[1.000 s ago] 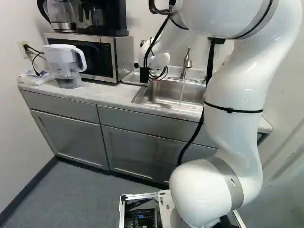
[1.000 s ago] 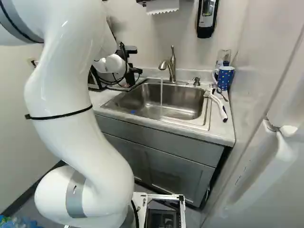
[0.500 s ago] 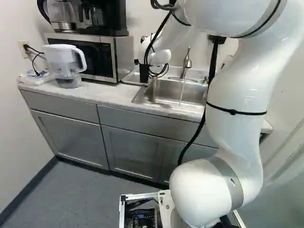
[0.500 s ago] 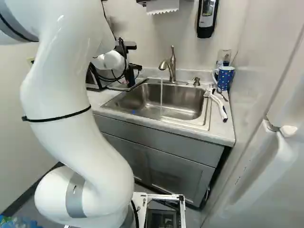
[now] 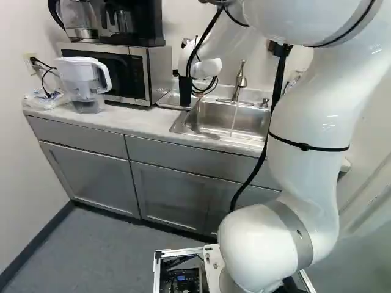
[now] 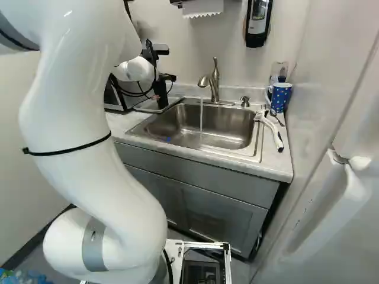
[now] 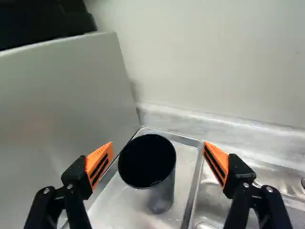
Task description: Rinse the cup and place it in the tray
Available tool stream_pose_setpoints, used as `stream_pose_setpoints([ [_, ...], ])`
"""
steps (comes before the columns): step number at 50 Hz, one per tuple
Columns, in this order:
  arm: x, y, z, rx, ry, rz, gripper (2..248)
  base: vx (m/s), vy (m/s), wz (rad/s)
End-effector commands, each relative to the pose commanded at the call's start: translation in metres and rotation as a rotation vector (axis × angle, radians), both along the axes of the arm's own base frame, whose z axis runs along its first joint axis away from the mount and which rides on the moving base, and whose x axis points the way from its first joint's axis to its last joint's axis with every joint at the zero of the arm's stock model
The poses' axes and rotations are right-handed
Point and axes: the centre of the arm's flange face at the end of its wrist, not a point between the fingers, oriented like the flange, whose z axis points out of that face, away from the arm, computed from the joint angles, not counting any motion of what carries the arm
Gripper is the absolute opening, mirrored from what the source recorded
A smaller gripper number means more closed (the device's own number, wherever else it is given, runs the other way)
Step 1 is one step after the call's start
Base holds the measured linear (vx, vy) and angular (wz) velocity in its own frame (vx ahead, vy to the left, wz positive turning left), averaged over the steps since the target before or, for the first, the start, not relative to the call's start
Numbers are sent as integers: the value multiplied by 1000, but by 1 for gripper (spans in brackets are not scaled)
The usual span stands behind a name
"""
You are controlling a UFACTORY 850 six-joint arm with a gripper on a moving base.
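In the right base view my gripper [image 6: 169, 77] shows in part behind the wrist, above the tray [image 6: 144, 109] left of the sink. The wrist view has the gripper [image 7: 157, 151] open, its orange-padded fingers wide apart. A dark cup [image 7: 162, 198] stands upright in the metal tray [image 7: 190, 191], mouth up, below and between the fingers, touching neither. The same cup [image 5: 185, 93] is a black upright shape in the left base view. Water runs from the faucet [image 6: 214, 80] into the sink [image 6: 237, 127].
The microwave [image 5: 160, 73] stands close beside the tray, a coffee maker [image 5: 131, 24] on top. A water pitcher [image 5: 85, 79] is farther left. Right of the sink are a brush [image 6: 273, 131] and a blue mug [image 6: 280, 96]. The back wall rises behind the tray.
The arm has drawn back and up a little, shifting left in the right base view. More of the cup's upper part shows in the left base view; its foot has stayed put.
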Motion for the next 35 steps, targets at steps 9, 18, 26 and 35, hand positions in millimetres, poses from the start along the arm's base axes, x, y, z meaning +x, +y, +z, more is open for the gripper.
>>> stream_pose_setpoints([
  [9, -1, 0, 10, 3, -17, 0, 247, 0, 0, 0],
  [18, -2, 0, 20, 5, -35, 0, 247, 0, 0, 0],
  [26, -3, 0, 29, 7, -51, 0, 247, 0, 0, 0],
  [35, -4, -1, 39, 10, -69, 0, 247, 0, 0, 0],
])
